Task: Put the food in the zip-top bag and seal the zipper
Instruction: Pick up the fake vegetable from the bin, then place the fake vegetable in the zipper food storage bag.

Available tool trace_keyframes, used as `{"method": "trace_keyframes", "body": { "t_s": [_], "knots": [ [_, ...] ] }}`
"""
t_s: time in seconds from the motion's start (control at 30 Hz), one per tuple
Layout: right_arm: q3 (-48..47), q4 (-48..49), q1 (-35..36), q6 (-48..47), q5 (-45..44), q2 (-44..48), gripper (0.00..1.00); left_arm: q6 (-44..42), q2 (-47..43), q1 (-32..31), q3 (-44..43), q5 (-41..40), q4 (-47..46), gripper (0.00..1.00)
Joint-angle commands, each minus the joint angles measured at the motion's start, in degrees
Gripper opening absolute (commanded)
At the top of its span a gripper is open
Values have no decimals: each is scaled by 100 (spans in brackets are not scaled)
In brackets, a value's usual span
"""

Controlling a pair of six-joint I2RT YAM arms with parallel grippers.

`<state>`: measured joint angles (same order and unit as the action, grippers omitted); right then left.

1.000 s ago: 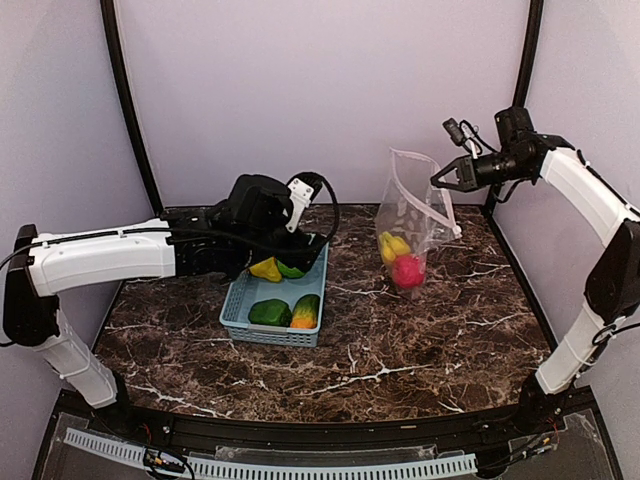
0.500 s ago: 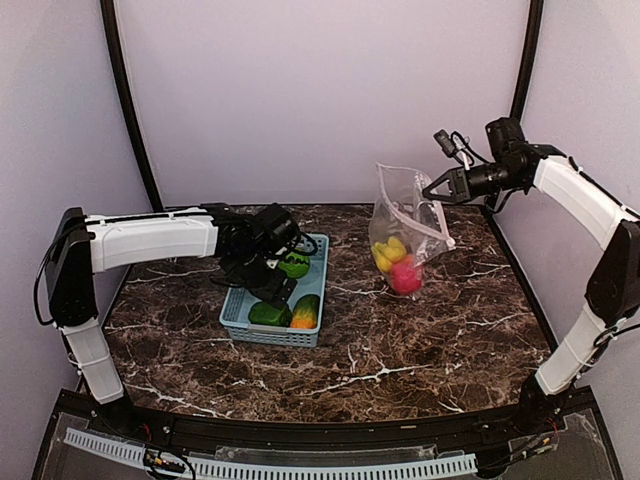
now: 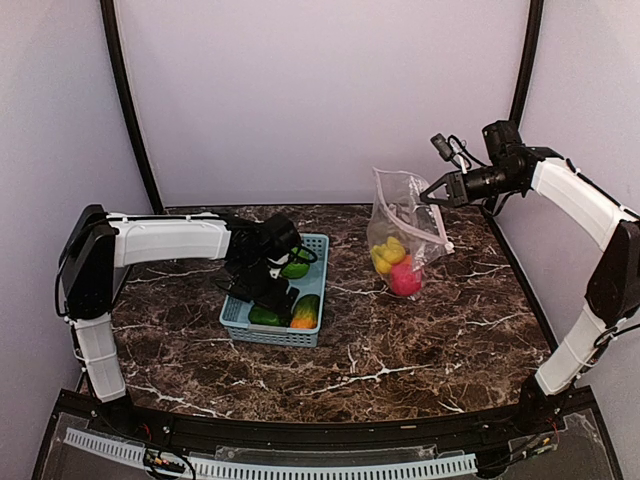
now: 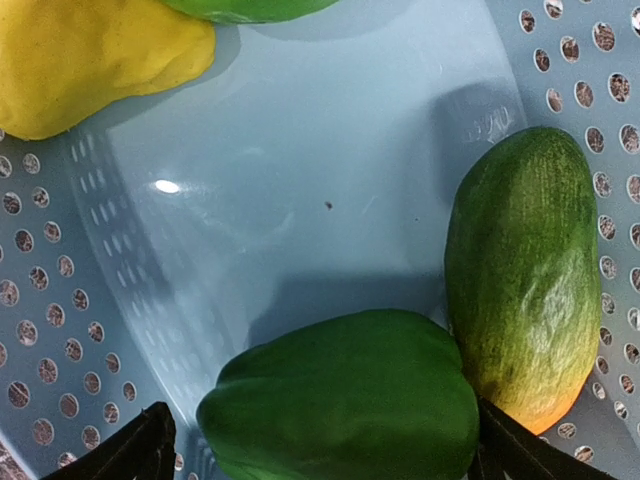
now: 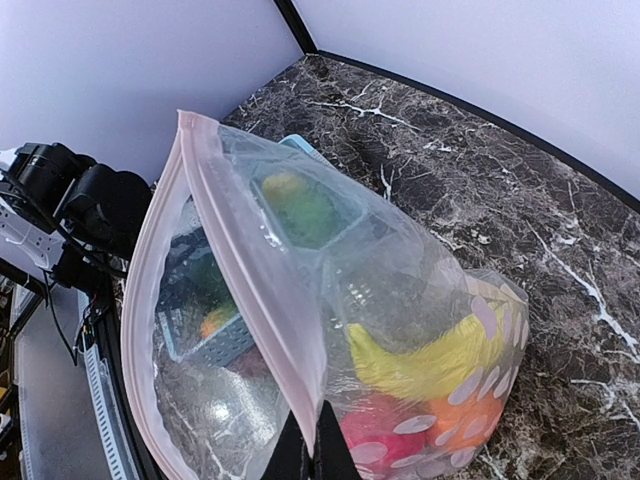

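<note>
My left gripper [image 3: 264,298] is open, down in the light blue basket [image 3: 236,318], with a finger on each side of the green pepper [image 4: 340,400]. The left finger [image 4: 150,450] stands a little off the pepper. The striped green melon [image 4: 525,290] lies right beside the pepper, and the yellow lemon [image 4: 80,60] lies at the far end. My right gripper [image 3: 432,193] is shut on the pinkish zipper [image 5: 250,290] and holds the zip-top bag [image 3: 405,225] up with its mouth open. The banana [image 5: 440,360], pink-red ball [image 5: 385,435] and orange [image 5: 470,425] lie inside the bag.
A second green fruit [image 3: 295,267] sits at the basket's far end. The bag's bottom rests on the dark marble table [image 3: 400,350] to the right of the basket. Purple walls close in the back and sides.
My left gripper has moved from the basket's far end toward its near end and come down over the green pepper. My right gripper has shifted slightly left with the bag.
</note>
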<state>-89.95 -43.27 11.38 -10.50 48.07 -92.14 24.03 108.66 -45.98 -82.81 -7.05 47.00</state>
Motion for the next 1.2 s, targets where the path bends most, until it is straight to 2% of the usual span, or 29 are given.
{"method": "trace_keyframes", "body": {
  "t_s": [0.0, 0.23, 0.3, 0.37, 0.4, 0.5, 0.67, 0.8, 0.87, 0.97, 1.07, 1.17],
  "knots": [
    [74, 107, 49, -83, 18, 158, 0, 100, 108, 14, -67, 210, 248, 99],
    [57, 86, 63, -90, -4, 165, 0, 124, 304, 66, -85, 319, 248, 98],
    [63, 75, 66, -92, -24, 169, 0, 98, 324, 71, -117, 396, 244, 92],
    [74, 80, 66, -106, -50, 182, 0, 21, 338, 71, -193, 419, 294, 79],
    [82, 75, 66, -116, -64, 186, 0, 0, 339, 71, -241, 404, 409, 76],
    [94, 81, 66, -127, -95, 193, 0, -140, 353, 71, -669, 185, 803, 71],
    [54, 60, 66, -139, -129, 175, 0, -482, 324, 71, -1731, -187, 1563, 70],
    [-14, 25, 105, -154, -140, 125, 0, -914, 311, 59, -2808, -122, 1619, 70],
    [-73, -8, 131, -162, -161, 88, 0, -1341, 277, 4, -3299, 93, 1350, 68],
    [-176, -70, 172, -179, -191, 19, 0, -1876, 70, -311, -3685, 192, 333, 67],
    [-324, -186, 252, -193, -227, -75, 0, -2534, -187, -688, -3512, 221, -895, 67],
    [-526, -355, 342, -232, -256, -134, 0, -2879, -608, -1130, -2737, 1063, -2749, 68]
  ]
}}
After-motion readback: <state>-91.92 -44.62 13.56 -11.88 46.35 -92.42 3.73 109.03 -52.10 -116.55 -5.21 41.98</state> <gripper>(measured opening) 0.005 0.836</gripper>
